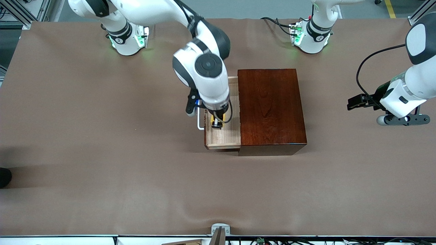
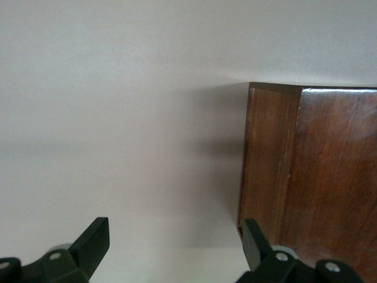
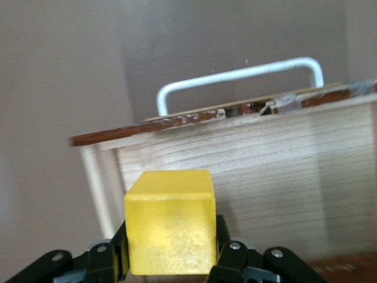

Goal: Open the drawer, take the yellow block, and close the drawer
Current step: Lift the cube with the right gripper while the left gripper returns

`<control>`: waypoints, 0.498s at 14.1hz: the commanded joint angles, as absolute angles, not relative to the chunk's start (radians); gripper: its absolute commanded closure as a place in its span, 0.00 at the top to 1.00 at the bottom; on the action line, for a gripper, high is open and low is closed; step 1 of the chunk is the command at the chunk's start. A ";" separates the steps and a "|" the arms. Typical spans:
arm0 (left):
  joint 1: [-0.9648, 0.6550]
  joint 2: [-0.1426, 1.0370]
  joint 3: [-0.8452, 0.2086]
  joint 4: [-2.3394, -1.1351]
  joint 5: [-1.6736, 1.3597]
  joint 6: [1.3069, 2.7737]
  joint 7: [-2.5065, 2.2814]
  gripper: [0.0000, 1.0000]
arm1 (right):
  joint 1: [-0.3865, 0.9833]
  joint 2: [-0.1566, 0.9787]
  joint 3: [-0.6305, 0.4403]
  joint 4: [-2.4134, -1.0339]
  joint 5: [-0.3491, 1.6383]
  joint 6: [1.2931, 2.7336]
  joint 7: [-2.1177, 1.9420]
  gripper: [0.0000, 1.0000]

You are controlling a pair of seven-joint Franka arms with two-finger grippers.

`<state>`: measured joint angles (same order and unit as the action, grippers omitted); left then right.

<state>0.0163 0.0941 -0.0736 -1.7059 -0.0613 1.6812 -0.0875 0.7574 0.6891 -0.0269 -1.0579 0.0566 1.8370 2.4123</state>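
The worktop is a broad, matte brown sheet with soft wrinkles along the edge nearest the front camera. On it stands the glossy mahogany-coloured box, a plain rectangular block with a polished, grained top. Its drawer is pulled out toward the right arm's end of the worktop: a pale raw-wood tray with thin walls, a dark reddish-brown front and a white U-shaped bar handle of bent round rod.

The opening step looks done and the taking step is in hand. The right gripper is at the drawer tray with its jaws closed on the yellow block, a small, bright, slightly translucent cube with rounded edges, pinched on two opposite faces. Whether the block rests on the tray floor or is clear of it is hard to tell from these views.

The left gripper waits over bare worktop beside the box, toward the left arm's end, its black fingers spread wide with nothing between them.

The next move calls for a sideways carry, clearing the drawer's thin walls and handle, before the drawer is pushed in.
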 commanded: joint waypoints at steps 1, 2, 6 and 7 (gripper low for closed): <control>0.009 0.095 -0.084 -1.701 -0.078 1.664 -0.147 1.00 | 0.704 0.594 -0.018 -1.083 0.069 1.714 2.144 0.16; -0.001 0.095 -0.086 -1.703 -0.078 1.664 -0.164 1.00 | 0.697 0.582 -0.021 -1.085 0.068 1.657 2.006 0.09; -0.070 0.095 -0.087 -1.723 -0.078 1.663 -0.277 1.00 | 0.605 0.442 -0.026 -1.248 0.055 1.577 1.622 0.00; -0.092 0.095 -0.089 -1.723 -0.078 1.663 -0.313 1.00 | 0.574 0.395 -0.026 -1.311 0.054 1.591 1.555 0.00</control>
